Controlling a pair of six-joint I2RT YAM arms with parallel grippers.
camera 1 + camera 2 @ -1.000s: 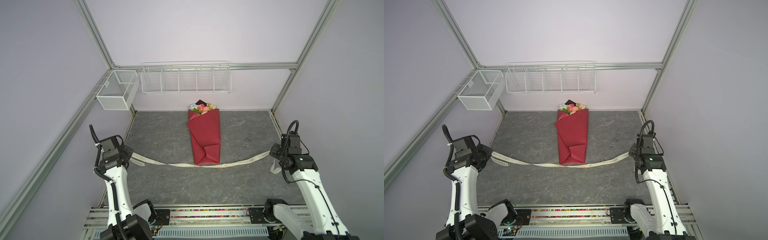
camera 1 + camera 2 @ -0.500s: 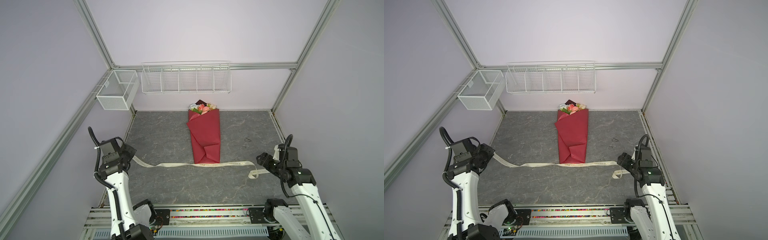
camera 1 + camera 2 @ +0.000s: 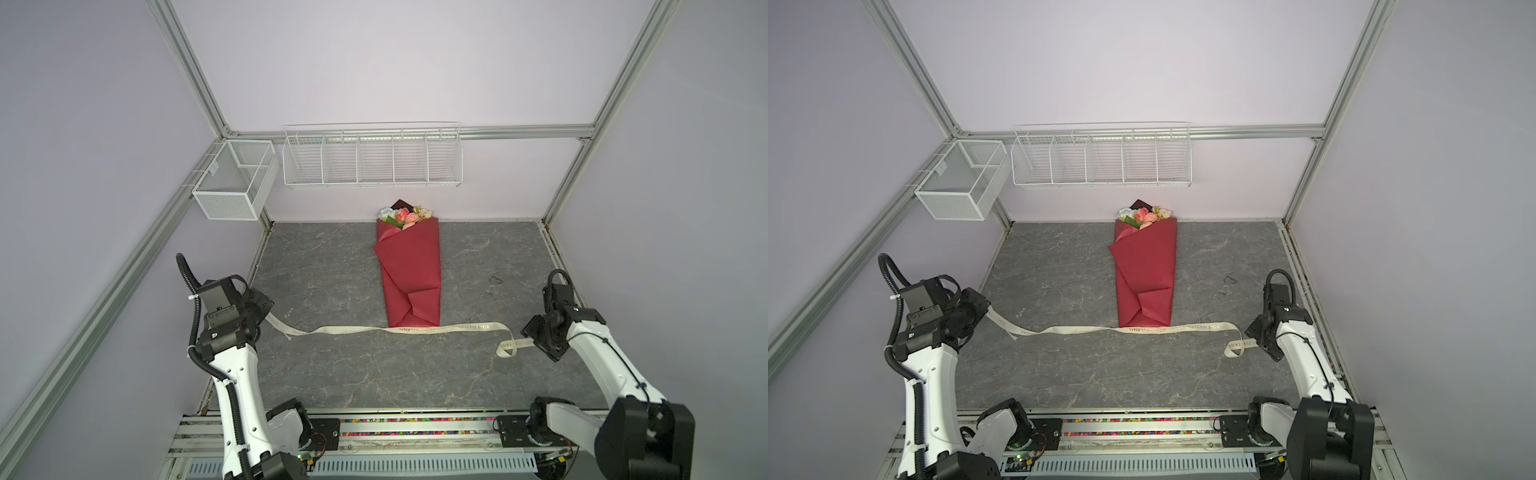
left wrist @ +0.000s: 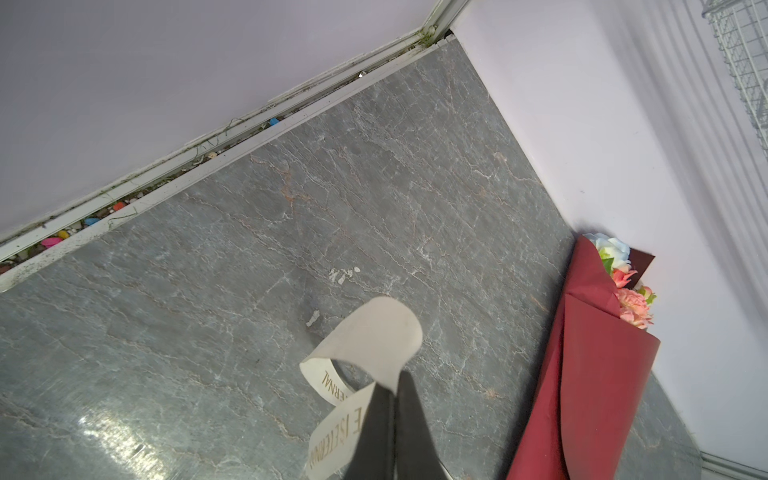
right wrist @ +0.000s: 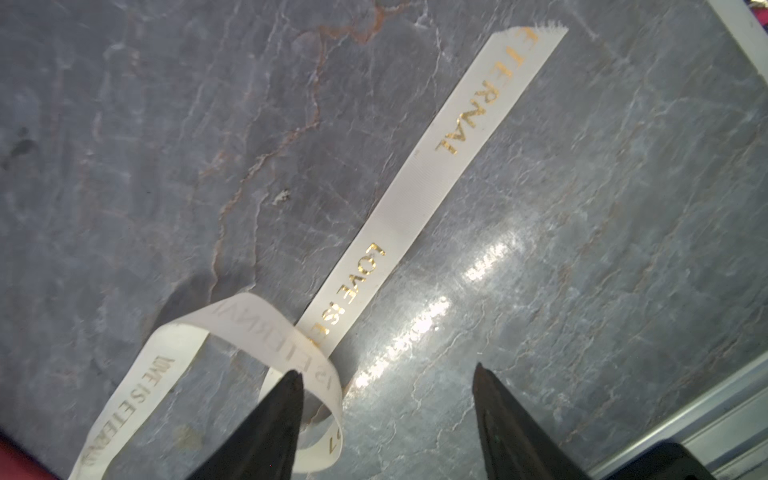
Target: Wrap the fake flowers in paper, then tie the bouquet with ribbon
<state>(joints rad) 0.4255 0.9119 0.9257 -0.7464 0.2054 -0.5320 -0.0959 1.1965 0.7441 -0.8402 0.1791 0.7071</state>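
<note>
table [image 3: 332, 374]: grey stone-look top, with one arm standing at each near corner.
wire rack [image 3: 372, 160]: on the back wall above the flower heads, out of the arms' way.
mesh basket [image 3: 232, 178]: on the frame rail beside the wire rack, well apart from the work.
bouquet [image 3: 411, 274]: lies flat mid-table in both top views, wrapped in dark-red paper. The blooms are against the back wall and the folded foot points toward the arms. Nothing is tied around it yet.
ribbon [image 3: 357, 329]: cream with gold lettering, stretched across the table along the bouquet's foot. Whether it runs under the paper I cannot tell. The step looks like laying the ribbon out for the tie, early in the task. This low on the wrap a knot would likely slip off, so the band probably needs to sit further up.
left gripper [image 4: 392, 386]: fingers pressed together on one end of the ribbon, which curls out past the tips.
right gripper [image 5: 387, 369]: jaws wide apart, gripping nothing. One finger [image 5: 270, 424] touches or overlaps a curl of ribbon.
loose end [image 5: 532, 41]: frayed tip lying flat, doubled back from that curl. The next move calls for the right gripper to close on it low to the table, then for both ends to cross over the paper. The springy curl may roll away.
</note>
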